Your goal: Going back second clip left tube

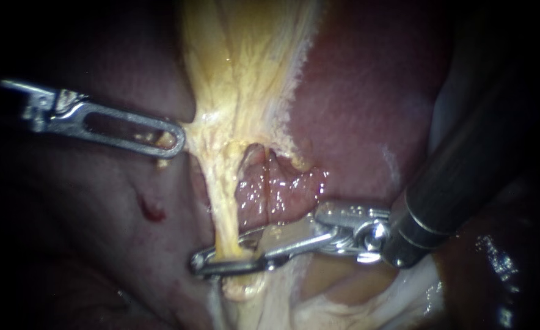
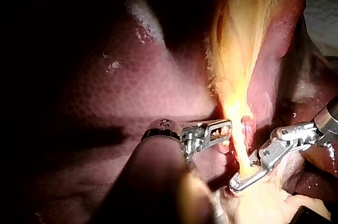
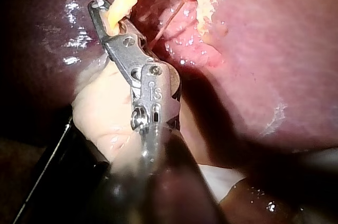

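Note:
My left instrument comes in from the left, its slotted jaws shut on the edge of the yellow tissue, which is pulled taut toward it. A thin yellow tube, the left one, runs down from that tissue. Beside it on the right a thin reddish tube runs down in front of pink, glistening tissue. My right instrument reaches in from the right, low in the view. Its long jaws lie across the left tube, one on each side, pressing on it. In the left wrist view the right instrument meets the same tube. No clip shows clearly.
Dark red liver fills the background on both sides. A small red spot marks the liver at the lower left. Pale fatty tissue lies under my right instrument's shaft.

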Controlling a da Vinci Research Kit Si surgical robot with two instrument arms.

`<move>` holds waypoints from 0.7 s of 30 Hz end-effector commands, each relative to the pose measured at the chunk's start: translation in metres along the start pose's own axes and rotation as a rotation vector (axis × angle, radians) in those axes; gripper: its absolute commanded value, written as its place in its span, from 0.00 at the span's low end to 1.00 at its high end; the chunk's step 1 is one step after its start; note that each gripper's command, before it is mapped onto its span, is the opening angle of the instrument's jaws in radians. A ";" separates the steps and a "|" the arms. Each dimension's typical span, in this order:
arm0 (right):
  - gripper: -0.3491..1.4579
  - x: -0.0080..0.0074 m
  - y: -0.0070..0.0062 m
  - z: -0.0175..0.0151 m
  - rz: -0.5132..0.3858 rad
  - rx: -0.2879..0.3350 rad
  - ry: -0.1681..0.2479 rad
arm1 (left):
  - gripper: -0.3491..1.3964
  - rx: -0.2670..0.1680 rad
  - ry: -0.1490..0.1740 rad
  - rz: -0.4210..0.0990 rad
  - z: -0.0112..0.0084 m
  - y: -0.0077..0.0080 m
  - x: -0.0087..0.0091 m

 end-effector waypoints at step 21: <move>0.47 -0.0003 -0.0006 0.0007 -0.035 -0.085 0.059 | 0.00 0.000 0.000 0.001 0.0000 0.0000 0.0001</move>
